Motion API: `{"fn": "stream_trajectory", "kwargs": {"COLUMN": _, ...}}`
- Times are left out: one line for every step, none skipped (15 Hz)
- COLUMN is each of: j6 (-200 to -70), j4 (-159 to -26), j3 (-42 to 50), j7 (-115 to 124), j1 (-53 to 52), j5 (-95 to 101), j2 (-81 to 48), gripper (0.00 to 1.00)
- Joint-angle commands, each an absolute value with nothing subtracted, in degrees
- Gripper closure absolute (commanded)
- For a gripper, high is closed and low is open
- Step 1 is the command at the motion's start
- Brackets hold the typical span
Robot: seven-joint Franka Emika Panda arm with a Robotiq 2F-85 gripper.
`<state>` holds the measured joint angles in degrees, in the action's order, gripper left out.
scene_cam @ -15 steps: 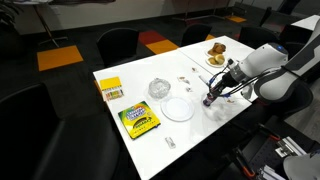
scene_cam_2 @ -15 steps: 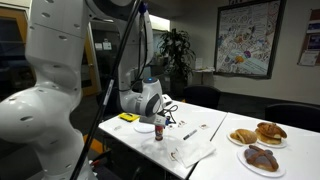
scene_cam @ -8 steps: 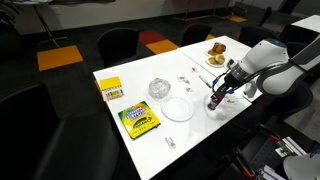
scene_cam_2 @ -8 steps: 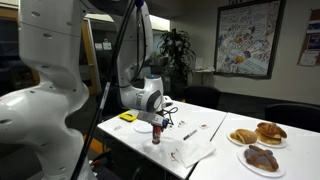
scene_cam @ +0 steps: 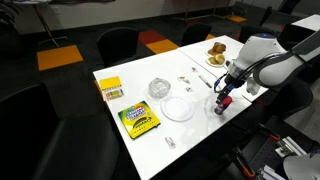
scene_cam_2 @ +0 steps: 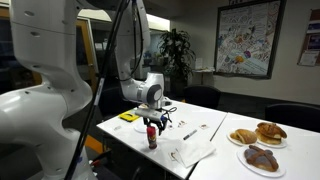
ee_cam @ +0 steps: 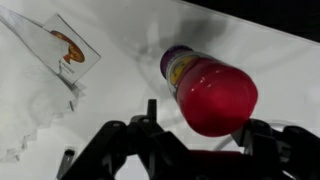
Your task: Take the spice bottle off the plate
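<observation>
The spice bottle (scene_cam: 222,103), purple with a red cap, is away from the clear plate (scene_cam: 178,109), out near the table's edge. My gripper (scene_cam: 223,95) is opening above it. In an exterior view the bottle (scene_cam_2: 152,138) stands upright under the gripper (scene_cam_2: 152,127), on the white tabletop. The wrist view shows its red cap near my fingers (ee_cam: 195,140), pointing toward the camera.
A clear glass bowl (scene_cam: 159,89), a green-yellow crayon box (scene_cam: 138,121) and a yellow box (scene_cam: 110,89) sit beyond the plate. A plate of pastries (scene_cam_2: 258,140) stands at a far corner. White paper (scene_cam_2: 195,152) and a sachet (ee_cam: 68,45) lie close to the bottle.
My gripper has carried the bottle farther from the plate, toward the table's edge, and has turned more upright over it.
</observation>
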<state>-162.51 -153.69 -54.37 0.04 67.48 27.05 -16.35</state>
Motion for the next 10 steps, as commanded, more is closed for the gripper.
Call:
{"fn": "stream_trajectory", "kwargs": {"j6": -155.7, "j4": -151.7, "j3": -58.3, "j7": -2.2, "j1": 69.0, "j5": 24.5, "j2": -14.8, "gripper": 0.01}}
{"fn": "stream_trajectory", "kwargs": {"j6": -154.5, "j4": -151.1, "j3": -59.1, "j7": -2.6, "j1": 69.1, "j5": 24.1, "j2": -14.6, "gripper": 0.0}}
{"fn": "stream_trajectory", "kwargs": {"j6": -153.3, "j4": -150.5, "j3": -59.6, "j7": -2.7, "j1": 69.0, "j5": 23.8, "j2": -14.5, "gripper": 0.0}}
{"fn": "stream_trajectory", "kwargs": {"j6": -152.3, "j4": -149.9, "j3": -60.1, "j7": -3.0, "j1": 69.0, "j5": 23.6, "j2": -14.3, "gripper": 0.0}}
{"fn": "stream_trajectory", "kwargs": {"j6": -151.2, "j4": -149.3, "j3": -60.6, "j7": -3.3, "j1": 69.0, "j5": 23.5, "j2": -14.2, "gripper": 0.0}}
{"fn": "stream_trajectory", "kwargs": {"j6": -150.2, "j4": -148.7, "j3": -61.2, "j7": -3.8, "j1": 69.1, "j5": 23.2, "j2": -14.0, "gripper": 0.0}}
{"fn": "stream_trajectory", "kwargs": {"j6": -148.9, "j4": -148.0, "j3": -62.3, "j7": -4.9, "j1": 69.3, "j5": 22.7, "j2": -13.7, "gripper": 0.0}}
{"fn": "stream_trajectory", "kwargs": {"j6": -147.9, "j4": -147.4, "j3": -63.1, "j7": -5.6, "j1": 69.5, "j5": 22.3, "j2": -13.4, "gripper": 0.0}}
{"fn": "stream_trajectory", "kwargs": {"j6": -146.7, "j4": -146.6, "j3": -64.5, "j7": -6.7, "j1": 69.8, "j5": 21.7, "j2": -12.6, "gripper": 0.0}}
{"fn": "stream_trajectory", "kwargs": {"j6": -145.7, "j4": -145.9, "j3": -65.9, "j7": -7.5, "j1": 69.9, "j5": 21.3, "j2": -11.4, "gripper": 0.0}}
